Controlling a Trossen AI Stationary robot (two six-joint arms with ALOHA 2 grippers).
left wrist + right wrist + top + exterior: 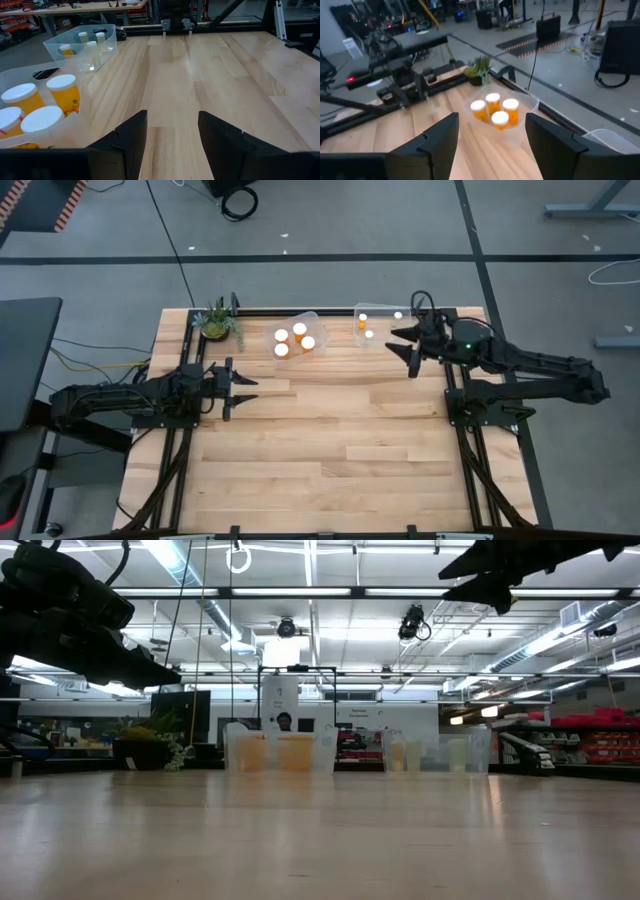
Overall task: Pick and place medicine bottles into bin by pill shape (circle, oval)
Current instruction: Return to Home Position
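4 bottles stand in the left bin, smaller bottles in the right bin. Left hand is spread and empty over the tabletop. Right hand is spread and empty beside the right bin.

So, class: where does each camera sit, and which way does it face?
High: overhead, straight down; left arm, right arm.
Low: tabletop height, level across table; arms above.
Left wrist: faces across table; own open jaws.
Right wrist: faces left arm; own open jaws.
Both wrist views share the four-bottle bin.
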